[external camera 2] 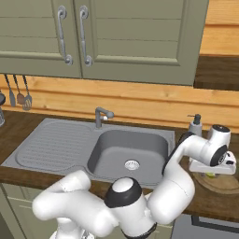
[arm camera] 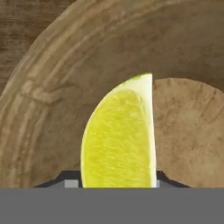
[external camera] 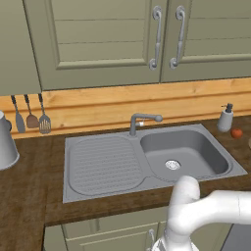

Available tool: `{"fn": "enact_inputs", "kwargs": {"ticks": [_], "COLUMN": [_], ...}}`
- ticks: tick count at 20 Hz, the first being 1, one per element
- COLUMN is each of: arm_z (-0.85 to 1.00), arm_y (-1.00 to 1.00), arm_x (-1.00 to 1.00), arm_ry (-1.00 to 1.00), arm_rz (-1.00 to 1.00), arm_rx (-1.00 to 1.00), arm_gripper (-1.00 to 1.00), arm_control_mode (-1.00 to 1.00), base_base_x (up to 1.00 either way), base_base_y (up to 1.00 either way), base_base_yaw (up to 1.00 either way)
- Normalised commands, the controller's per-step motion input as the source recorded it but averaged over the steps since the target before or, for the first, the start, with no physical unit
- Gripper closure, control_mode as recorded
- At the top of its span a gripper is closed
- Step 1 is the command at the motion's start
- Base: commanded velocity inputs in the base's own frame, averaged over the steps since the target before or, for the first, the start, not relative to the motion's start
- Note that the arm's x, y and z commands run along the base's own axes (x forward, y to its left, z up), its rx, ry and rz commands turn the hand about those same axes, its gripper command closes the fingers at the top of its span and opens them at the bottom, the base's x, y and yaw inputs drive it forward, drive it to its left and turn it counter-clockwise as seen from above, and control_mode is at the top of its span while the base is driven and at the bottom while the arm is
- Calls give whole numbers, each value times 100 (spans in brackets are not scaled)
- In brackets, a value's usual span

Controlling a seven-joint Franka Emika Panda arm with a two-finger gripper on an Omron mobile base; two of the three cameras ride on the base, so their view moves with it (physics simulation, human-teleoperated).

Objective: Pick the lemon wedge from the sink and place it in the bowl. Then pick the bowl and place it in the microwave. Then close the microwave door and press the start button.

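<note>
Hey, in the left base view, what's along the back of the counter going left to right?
Hanging utensils → faucet → soap dispenser → small red-orange fruit.

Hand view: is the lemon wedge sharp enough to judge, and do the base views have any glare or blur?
Hand view: the lemon wedge is close and a little soft, its pulp grain smeared, over the bowl, whose wood rings read clearly. Left base view: even flat light, no glare on the sink. Right base view: equally even, only soft shading inside the basin.
</note>
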Motion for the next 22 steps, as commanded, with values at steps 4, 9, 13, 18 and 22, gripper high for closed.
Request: {"fn": "enact_inputs", "kwargs": {"ticks": [4, 9, 13, 18, 22], "arm_z": [9, 30, 41, 26, 0], "arm_y": [5, 17, 54, 76, 77], "arm_x": [-10, -30, -37, -28, 2], "arm_ry": [0, -16, -14, -4, 0], "arm_rz": [0, 0, 0, 0, -1], "arm_rx": [0, 0, -4, -13, -26], "arm_gripper": [-100, -100, -100, -100, -100], "arm_control_mode": [-100, -100, -100, -100, -100], "base_base_x": [0, 0, 0, 0, 0], "base_base_y": [0, 0, 0, 0, 0], "base_base_yaw": [0, 0, 0, 0, 0]}}
